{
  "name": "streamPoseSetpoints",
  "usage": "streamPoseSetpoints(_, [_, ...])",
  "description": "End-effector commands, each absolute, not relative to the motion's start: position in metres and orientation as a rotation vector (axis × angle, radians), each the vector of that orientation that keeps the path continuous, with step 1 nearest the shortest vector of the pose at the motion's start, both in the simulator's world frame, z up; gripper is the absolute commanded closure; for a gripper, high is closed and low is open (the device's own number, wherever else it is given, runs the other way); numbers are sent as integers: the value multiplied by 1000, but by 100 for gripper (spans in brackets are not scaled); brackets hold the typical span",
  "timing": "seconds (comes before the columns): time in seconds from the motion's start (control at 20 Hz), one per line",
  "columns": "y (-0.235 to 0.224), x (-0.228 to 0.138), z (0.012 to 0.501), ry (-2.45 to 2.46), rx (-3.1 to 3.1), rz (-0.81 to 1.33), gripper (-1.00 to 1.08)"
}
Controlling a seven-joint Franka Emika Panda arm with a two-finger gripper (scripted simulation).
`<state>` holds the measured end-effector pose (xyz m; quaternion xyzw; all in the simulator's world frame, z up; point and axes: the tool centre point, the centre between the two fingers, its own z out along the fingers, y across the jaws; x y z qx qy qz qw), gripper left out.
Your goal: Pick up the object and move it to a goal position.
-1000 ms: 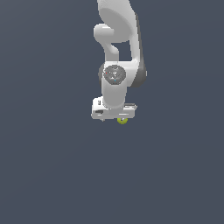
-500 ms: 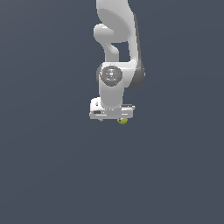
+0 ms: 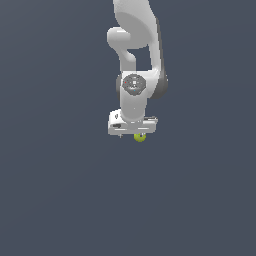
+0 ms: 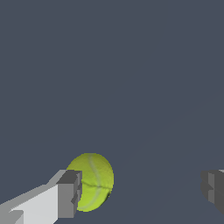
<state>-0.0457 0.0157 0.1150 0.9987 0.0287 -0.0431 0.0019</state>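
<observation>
— Looking at the surface first: lying flat and bare, showing one even slate-grey point(image 3: 60, 200) from edge to edge in both views. Not showing any wall, edge or corner anywhere.

— Hanging down from the top of the exterior view: a white arm point(image 3: 137, 55), ending in a round grey joint cap and a wide white gripper point(image 3: 134, 136) pointing downward.

— Peeking out beneath that gripper, toward the exterior view's right side of it: a small yellow-green ball point(image 3: 140, 137), narrower than the gripper body.

— Showing larger in the wrist view: the ball point(image 4: 92, 181), smooth, with a faint pale seam curving across it.

— Lying below one grey fingertip point(image 4: 70, 192), partly hiding behind it. Standing well apart from the other fingertip point(image 4: 213, 189), with bare grey surface filling the gap between.

— Staying spread wide, then, the gripper point(image 4: 141, 191); not touching the ball, not clamping it.

— Blocking nothing around the ball except that one finger. The ball lying on the surface, not lifted off it.
</observation>
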Motion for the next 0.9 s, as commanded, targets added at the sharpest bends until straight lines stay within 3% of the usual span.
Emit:
streamPoseSetpoints(0.0, [24, -54, 111, 105, 3134, -113, -92])
streamPoseSetpoints(0.85, [64, -101, 91, 181, 3136, -1, -92])
